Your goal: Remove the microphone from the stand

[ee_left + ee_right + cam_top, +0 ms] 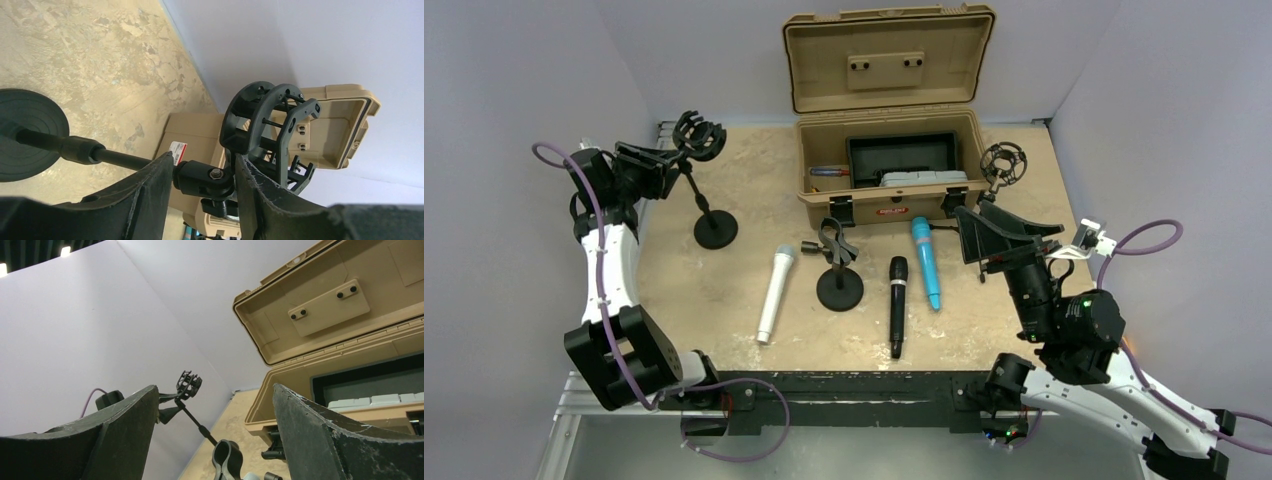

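Pincer check, left to right. Your left pincer (674,165) is at the far-left corner of the bench (714,290), jaws narrowed onto the left stand (714,228). In the wrist view both fingers (155,185) look to be touching the swivel joint (202,179) just under the shock mount (265,125), so call it pinching the stand, not a microphone. That mount cage reads empty. The stand's pole slants from the pincer down to its round base, which sits flat on the bench.

Next right, the white microphone (775,295) lies flat on the bench, long axis near-to-far with a slight tilt. It is well apart from your left pincer, off to the right and closer to the arm bases. The centre stand (840,289) is upright just beside it, and its clip (834,240) looks empty. The black microphone (897,305) and the blue microphone (926,263) also lie flat, axes near-to-far, near each other but apart. Your right arm is the nearer one to both.

The toolbox (884,205) stands open behind them. The right stand (1003,165) is at its right corner, ring apparently empty. Your right pincer (984,240) hangs above the bench right of the blue microphone, jaws spread wide, holding and touching nothing.

Judgement: no stand carries a microphone, so the removal looks done.
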